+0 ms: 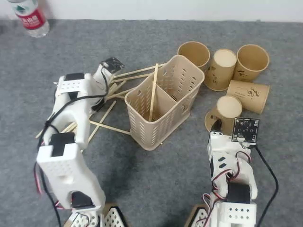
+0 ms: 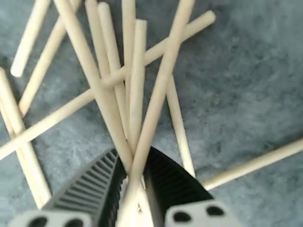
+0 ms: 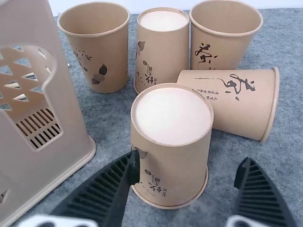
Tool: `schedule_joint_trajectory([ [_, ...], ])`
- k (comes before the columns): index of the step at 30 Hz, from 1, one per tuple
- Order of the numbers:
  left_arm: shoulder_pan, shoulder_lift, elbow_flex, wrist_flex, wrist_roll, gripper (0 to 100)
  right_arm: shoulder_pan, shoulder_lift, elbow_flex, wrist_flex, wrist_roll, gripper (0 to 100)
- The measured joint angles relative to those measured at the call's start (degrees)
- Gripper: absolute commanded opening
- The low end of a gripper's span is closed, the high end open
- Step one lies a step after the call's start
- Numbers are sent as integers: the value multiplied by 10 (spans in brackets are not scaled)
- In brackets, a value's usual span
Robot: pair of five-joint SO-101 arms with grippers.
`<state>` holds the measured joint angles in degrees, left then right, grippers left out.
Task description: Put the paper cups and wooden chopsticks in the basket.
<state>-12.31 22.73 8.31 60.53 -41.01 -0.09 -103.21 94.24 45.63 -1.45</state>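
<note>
**One stick in, cups all still out**

Left gripper (image 2: 135, 170): fingers (image 2: 92, 187) pinched narrow on a few crossed chopsticks (image 2: 137, 94) from the pile left of the basket (image 1: 156, 130). The others lie scattered on the desk (image 1: 165, 189). One stick (image 1: 153, 92) leans inside the basket. To its right, five cups (image 1: 248, 92) sit on the desk, none in. Right gripper (image 3: 189, 161): fingers (image 3: 102, 191) wide, either side of the nearest upside-down cup (image 3: 170, 137), not gripping. Judged: early stage.
</note>
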Motion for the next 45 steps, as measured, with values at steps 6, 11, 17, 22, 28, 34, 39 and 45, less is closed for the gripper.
schedule_joint_trajectory([
  [6,24,-86,-2,73,0,13,0,0,0,0,0,321],
  [11,23,-176,-2,120,0,12,0,0,0,0,0,321],
  [17,23,-271,-2,175,0,12,0,0,0,0,0,321],
  [22,23,-346,-2,220,0,12,0,0,0,0,0,321],
  [28,19,-441,-2,233,0,12,0,0,0,0,0,321],
  [34,-6,-522,-2,233,0,12,0,0,0,0,0,321],
  [39,-11,-578,10,222,32,12,0,0,0,0,0,321],
  [45,57,-673,26,185,135,11,2,0,5,0,0,321],
])
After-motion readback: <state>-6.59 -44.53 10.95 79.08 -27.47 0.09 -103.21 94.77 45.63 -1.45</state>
